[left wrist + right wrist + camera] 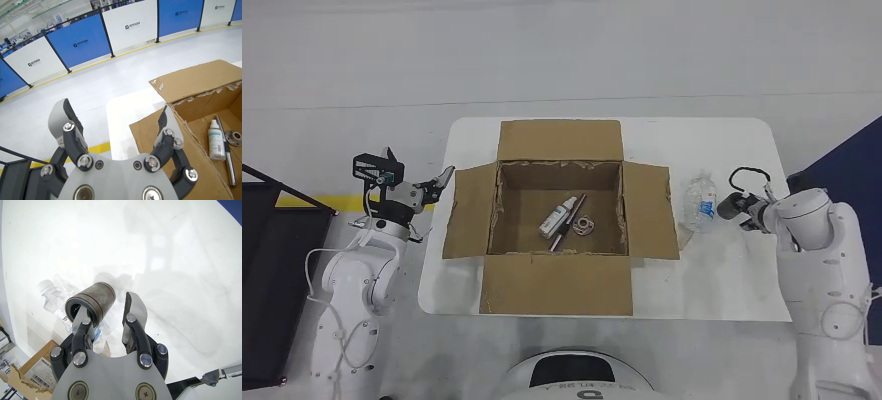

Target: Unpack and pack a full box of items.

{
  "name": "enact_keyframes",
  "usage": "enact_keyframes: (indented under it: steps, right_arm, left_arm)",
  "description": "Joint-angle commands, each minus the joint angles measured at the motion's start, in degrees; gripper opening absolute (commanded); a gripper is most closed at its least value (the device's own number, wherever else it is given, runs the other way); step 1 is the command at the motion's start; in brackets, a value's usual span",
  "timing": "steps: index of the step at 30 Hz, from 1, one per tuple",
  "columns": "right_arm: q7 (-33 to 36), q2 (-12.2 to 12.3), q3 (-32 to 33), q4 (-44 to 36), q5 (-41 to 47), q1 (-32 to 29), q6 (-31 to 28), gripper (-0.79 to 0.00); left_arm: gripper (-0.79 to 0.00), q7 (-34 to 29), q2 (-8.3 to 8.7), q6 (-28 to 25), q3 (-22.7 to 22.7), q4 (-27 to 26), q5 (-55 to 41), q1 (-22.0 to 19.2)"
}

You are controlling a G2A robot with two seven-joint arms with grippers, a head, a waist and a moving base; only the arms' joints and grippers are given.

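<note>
An open cardboard box (560,140) sits mid-table with its flaps spread. Inside lie a white spray bottle (558,215) (215,140), a thin silver-and-black pen (580,203) (226,151) and a metal flange (585,225) (234,137). My left gripper (420,168) (115,104) hangs open and empty just off the box's left flap. My right gripper (742,200) (110,299) hovers over the table right of the box. Its fingers are apart, and a grey metal cylinder (727,207) (90,304) is slipped over one of them. A crumpled clear plastic bottle (700,205) (51,296) lies below it.
The white table (722,280) has bare surface right of the box and in front of the plastic bottle. A black rack (262,270) stands off the table's left side. A labelled box flap (37,364) lies close to my right gripper.
</note>
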Motion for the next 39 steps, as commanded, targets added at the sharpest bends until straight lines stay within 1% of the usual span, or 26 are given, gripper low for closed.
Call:
enact_keyframes:
  steps: [1, 5, 10, 13, 16, 18, 20, 22, 24, 26, 27, 29, 30, 32, 35, 39]
  right_arm:
    - [-0.31, 0.13, -0.67, 0.24, -0.01, 0.14, 0.32, -0.785]
    - [-1.27, 0.48, -1.05, -0.88, 1.14, -0.7, 1.28, -0.785]
    - [-2.36, 1.15, 0.16, -4.07, 3.25, -3.51, 2.37, -0.785]
    - [-2.75, 1.5, 1.98, -7.55, 6.05, -5.61, 2.75, -0.785]
    - [-2.73, 1.64, 5.26, -12.9, 10.46, -8.56, 2.72, -0.785]
    - [-2.86, 1.48, 8.42, -17.85, 15.08, -11.05, 0.54, -0.785]
    - [-5.37, 0.93, 11.95, -22.74, 21.26, -14.69, -3.16, -0.785]
    - [-7.43, 0.18, 14.07, -28.25, 28.2, -18.9, -8.44, -0.785]
    - [-9.03, -0.43, 14.84, -33.43, 33.07, -23.39, -14.03, -0.785]
    - [-9.35, -0.74, 13.76, -38.24, 35.15, -26.82, -19.0, -0.785]
    - [-8.27, -0.76, 12.17, -40.56, 35.36, -27.99, -21.14, -0.785]
    - [-6.24, -0.55, 8.74, -43.02, 32.93, -28.71, -22.8, -0.785]
    - [-4.85, -0.4, 6.41, -43.92, 31.47, -28.14, -23.31, -0.785]
    - [-2.95, -0.1, 1.4, -44.15, 27.48, -25.71, -22.98, -0.785]
    - [-0.48, 0.07, -6.94, -43.17, 22.95, -20.07, -21.6, -0.785]
    - [0.58, -0.25, -16.48, -39.98, 18.41, -11.4, -17.31, -0.785]
  left_arm:
    - [0.0, 0.0, 0.0, 0.0, 0.0, 0.0, 0.0, 0.0]
    - [0.0, 0.0, 0.0, 0.0, 0.0, 0.0, 0.0, 0.0]
    - [0.0, 0.0, 0.0, 0.0, 0.0, 0.0, 0.0, 0.0]
    - [0.0, 0.0, 0.0, 0.0, 0.0, 0.0, 0.0, 0.0]
    - [0.0, 0.0, 0.0, 0.0, 0.0, 0.0, 0.0, 0.0]
    - [0.0, 0.0, 0.0, 0.0, 0.0, 0.0, 0.0, 0.0]
    - [0.0, 0.0, 0.0, 0.0, 0.0, 0.0, 0.0, 0.0]
    - [0.0, 0.0, 0.0, 0.0, 0.0, 0.0, 0.0, 0.0]
    - [0.0, 0.0, 0.0, 0.0, 0.0, 0.0, 0.0, 0.0]
    - [0.0, 0.0, 0.0, 0.0, 0.0, 0.0, 0.0, 0.0]
    - [0.0, 0.0, 0.0, 0.0, 0.0, 0.0, 0.0, 0.0]
    - [0.0, 0.0, 0.0, 0.0, 0.0, 0.0, 0.0, 0.0]
    - [0.0, 0.0, 0.0, 0.0, 0.0, 0.0, 0.0, 0.0]
    - [0.0, 0.0, 0.0, 0.0, 0.0, 0.0, 0.0, 0.0]
    - [0.0, 0.0, 0.0, 0.0, 0.0, 0.0, 0.0, 0.0]
    - [0.0, 0.0, 0.0, 0.0, 0.0, 0.0, 0.0, 0.0]
